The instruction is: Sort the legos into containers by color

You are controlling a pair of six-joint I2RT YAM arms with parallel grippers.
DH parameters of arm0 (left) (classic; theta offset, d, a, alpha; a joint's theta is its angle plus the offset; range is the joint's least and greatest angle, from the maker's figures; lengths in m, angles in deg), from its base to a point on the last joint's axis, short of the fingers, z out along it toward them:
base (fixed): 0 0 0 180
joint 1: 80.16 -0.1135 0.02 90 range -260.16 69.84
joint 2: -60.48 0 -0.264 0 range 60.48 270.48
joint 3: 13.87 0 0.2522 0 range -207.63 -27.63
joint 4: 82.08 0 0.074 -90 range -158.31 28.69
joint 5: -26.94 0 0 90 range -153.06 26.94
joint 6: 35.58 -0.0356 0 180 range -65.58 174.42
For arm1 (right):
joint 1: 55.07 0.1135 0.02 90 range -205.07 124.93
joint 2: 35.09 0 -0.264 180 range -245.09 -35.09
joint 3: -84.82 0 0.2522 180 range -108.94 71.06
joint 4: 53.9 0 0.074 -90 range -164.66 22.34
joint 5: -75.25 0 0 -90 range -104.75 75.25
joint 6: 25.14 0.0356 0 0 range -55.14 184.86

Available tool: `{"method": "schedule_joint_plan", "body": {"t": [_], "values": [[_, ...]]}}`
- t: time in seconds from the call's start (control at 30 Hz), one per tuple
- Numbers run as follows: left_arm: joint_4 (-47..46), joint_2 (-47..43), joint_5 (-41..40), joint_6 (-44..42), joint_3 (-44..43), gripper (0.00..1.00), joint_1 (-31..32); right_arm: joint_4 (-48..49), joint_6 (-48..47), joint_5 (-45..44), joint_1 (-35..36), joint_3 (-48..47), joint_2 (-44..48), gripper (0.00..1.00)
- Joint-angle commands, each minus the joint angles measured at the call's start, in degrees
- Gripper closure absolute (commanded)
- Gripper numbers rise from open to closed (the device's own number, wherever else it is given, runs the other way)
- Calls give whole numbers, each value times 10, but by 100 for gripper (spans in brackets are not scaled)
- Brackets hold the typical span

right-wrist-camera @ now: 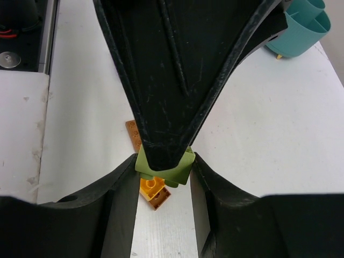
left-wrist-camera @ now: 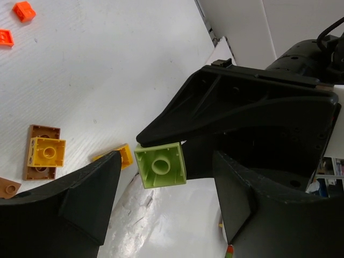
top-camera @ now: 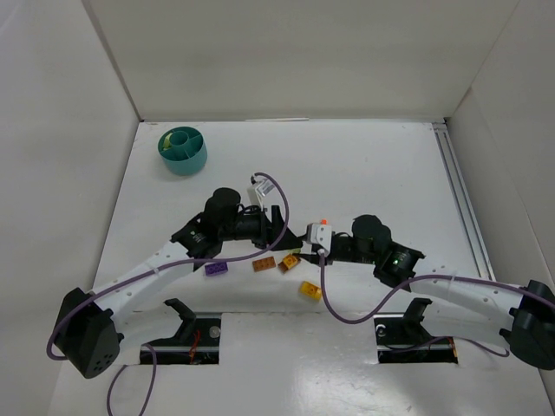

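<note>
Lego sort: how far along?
Done: unclear; the teal tub shows only a yellowish speck inside. In hand: pale green brick pinched in the right claw, left claw open around it, apart. To do: purple brick, orange-brown brick and yellow bricks lie loose on the table.

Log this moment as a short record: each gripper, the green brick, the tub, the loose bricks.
right gripper: shut on the green brick
left gripper: open, fingers either side of that brick, gaps showing
tub: far left of the table, apart from both arms
loose bricks: purple brick, brown brick, yellow brick, lying near the grippers
</note>
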Motion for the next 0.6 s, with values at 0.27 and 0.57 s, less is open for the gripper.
{"method": "schedule_joint_plan", "body": {"t": [0.27,0.57], "values": [[-15,11,18,2,6,39,20,20,-6,-20,5,-39,9,83],[-20,17,1,8,-5,66,20,25,-6,-14,5,-39,9,82]]}}
